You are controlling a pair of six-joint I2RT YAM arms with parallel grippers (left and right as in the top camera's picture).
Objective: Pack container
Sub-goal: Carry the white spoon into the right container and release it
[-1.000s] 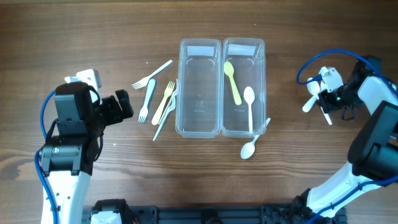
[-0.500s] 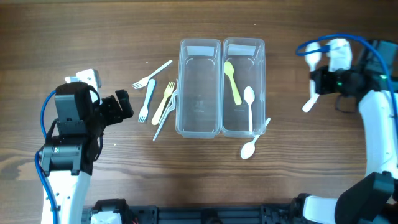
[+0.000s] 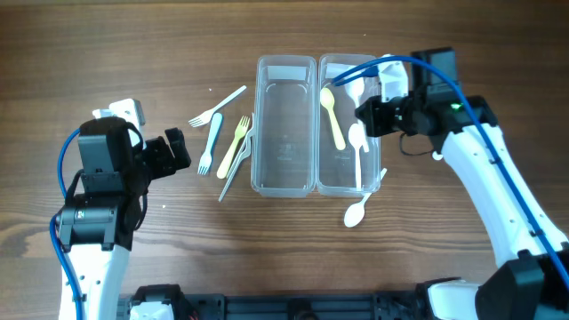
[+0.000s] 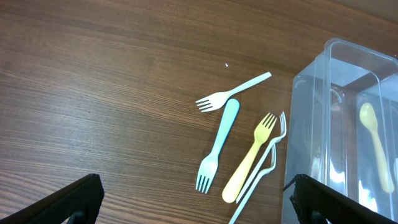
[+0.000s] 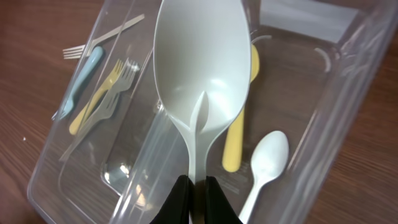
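The left claw [image 3: 180, 149] is spread open and empty, near five forks [image 3: 211, 140] lying on the surface [image 3: 133, 53]. The left container [image 3: 284, 116] seems empty, though clear plastic makes that uncertain. The right container [image 3: 348, 64] holds two spoons [image 3: 334, 120]; the right claw [image 5: 198, 193] grips a third spoon [image 5: 202, 68] above it. One loose spoon [image 3: 357, 212] lies outside, unpacked.

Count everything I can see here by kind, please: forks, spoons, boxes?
Forks: 5 (white fork, blue fork, yellow fork, two clear forks)
Spoons: 4 (yellow spoon, boxed white spoon, table white spoon, held white spoon in the right gripper)
Clear boxes: 2 (left box, right box)
Total: 11
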